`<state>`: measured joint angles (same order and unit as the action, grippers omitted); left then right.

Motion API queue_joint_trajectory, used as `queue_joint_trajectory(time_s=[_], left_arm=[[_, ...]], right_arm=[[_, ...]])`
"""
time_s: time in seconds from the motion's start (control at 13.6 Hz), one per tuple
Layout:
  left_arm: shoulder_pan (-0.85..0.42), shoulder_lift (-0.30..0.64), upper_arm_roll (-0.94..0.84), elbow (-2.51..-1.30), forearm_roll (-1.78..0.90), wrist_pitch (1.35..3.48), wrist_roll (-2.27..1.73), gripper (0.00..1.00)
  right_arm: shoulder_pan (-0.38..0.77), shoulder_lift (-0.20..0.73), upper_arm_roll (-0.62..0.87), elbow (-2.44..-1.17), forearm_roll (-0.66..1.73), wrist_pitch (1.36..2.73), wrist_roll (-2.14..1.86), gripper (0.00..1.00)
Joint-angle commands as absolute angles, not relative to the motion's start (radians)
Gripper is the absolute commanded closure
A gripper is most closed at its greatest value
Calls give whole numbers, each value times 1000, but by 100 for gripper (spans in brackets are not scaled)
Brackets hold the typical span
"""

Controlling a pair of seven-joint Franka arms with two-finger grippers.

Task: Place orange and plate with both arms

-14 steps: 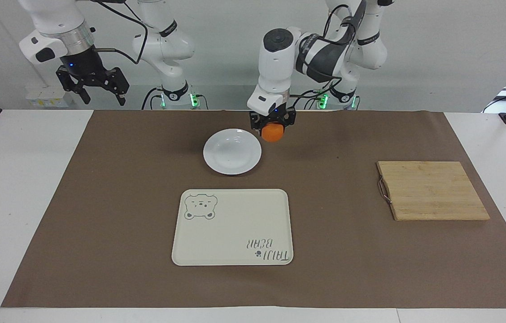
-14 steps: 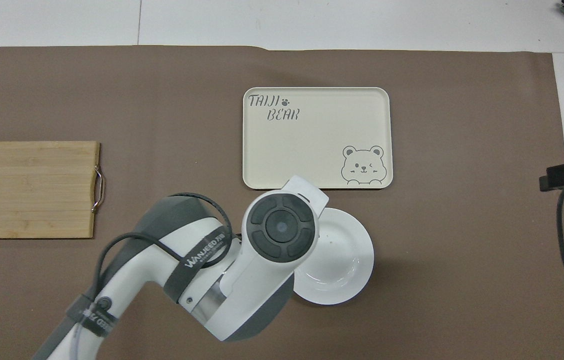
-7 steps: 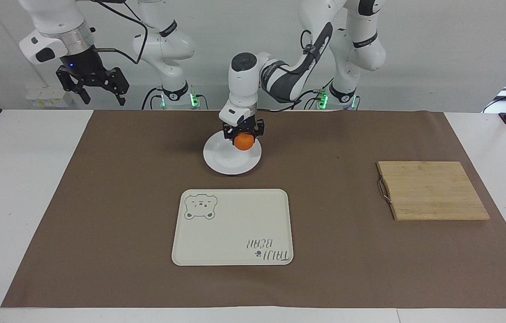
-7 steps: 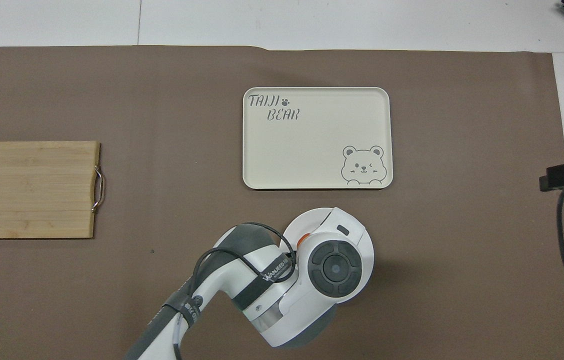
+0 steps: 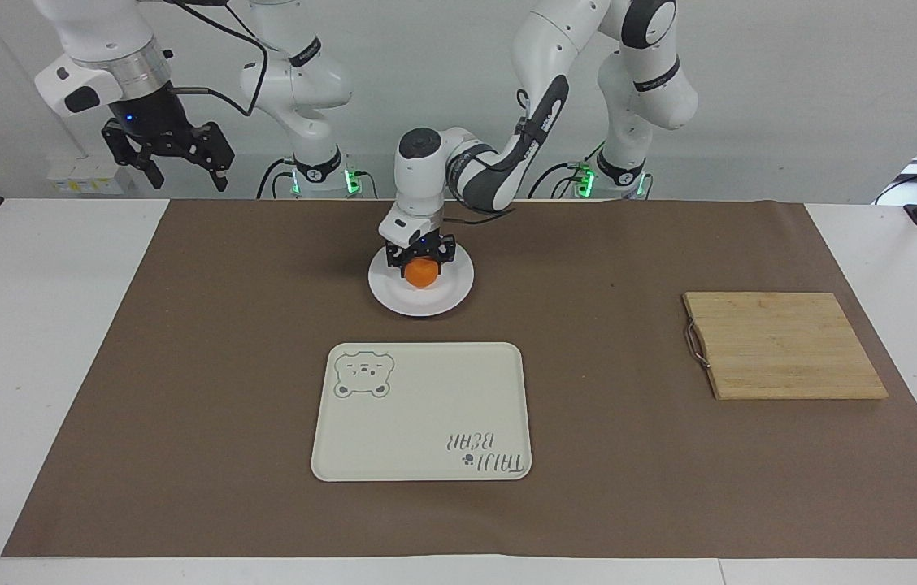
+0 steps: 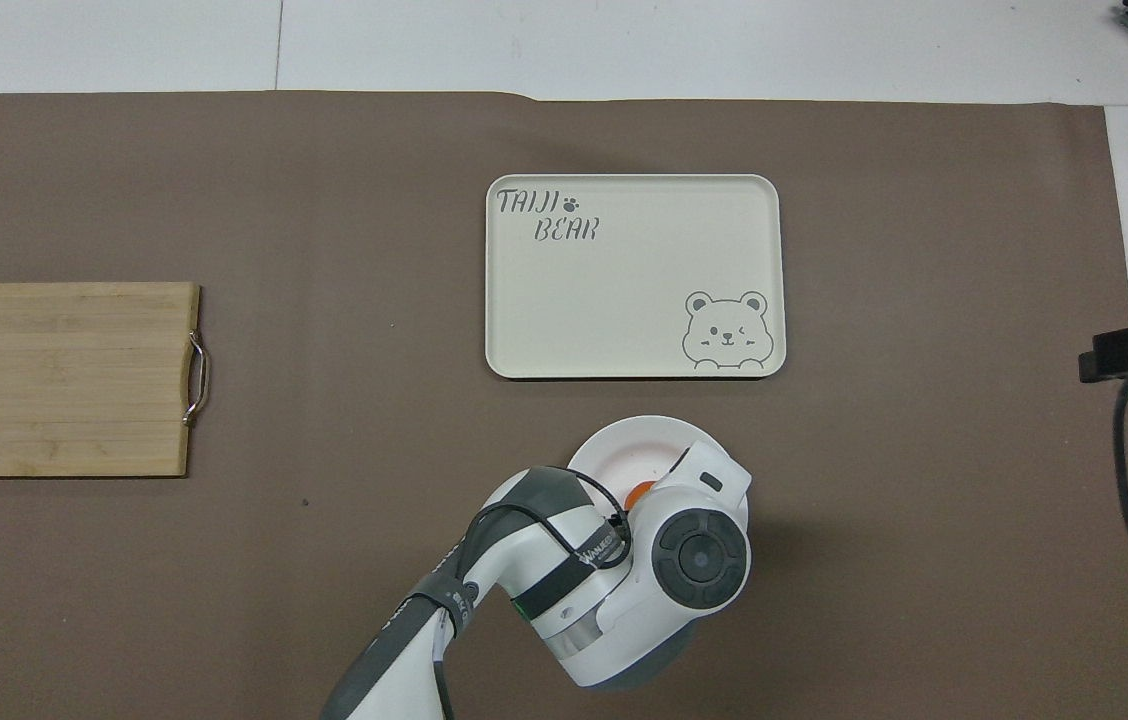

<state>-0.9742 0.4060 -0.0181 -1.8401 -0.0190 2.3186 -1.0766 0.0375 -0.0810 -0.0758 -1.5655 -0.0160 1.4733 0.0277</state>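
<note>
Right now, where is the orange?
In the facing view, the orange is low over the plate's well, under the left pincer, nearer the robots than the tray.

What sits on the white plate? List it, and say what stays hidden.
The orange sits in the plate, the left gripper down over it. Its contact with the well is hidden by that gripper; overhead, the arm covers most of both.

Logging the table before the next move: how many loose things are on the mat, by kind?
Fruit: 1, the orange
Plates: 1, the plate under the orange
Trays: 1, the bear tray
Boards: 1, the cutting board
Total: 4
</note>
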Motion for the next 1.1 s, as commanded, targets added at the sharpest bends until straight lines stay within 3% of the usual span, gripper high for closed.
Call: queue_joint_trajectory(time_s=[0.0,0.22,0.59,1.03], left_arm=[[-967,322,6,-1841,2,2254,-1086,0],[-869,227,5,-1841,2,2163,-1024,0],[-688,183,5,-1829,-3,2135,-844,0],[-421,60,9,-1790,-89,1935,-433,0]], right_arm=[[37,-78,-81,-1559,0,1473,31,0],[37,-78,-81,-1557,-2,1473,31,0],[37,-78,-81,-1557,0,1473,31,0],[37,-78,-81,-1557,0,1473,31,0]])
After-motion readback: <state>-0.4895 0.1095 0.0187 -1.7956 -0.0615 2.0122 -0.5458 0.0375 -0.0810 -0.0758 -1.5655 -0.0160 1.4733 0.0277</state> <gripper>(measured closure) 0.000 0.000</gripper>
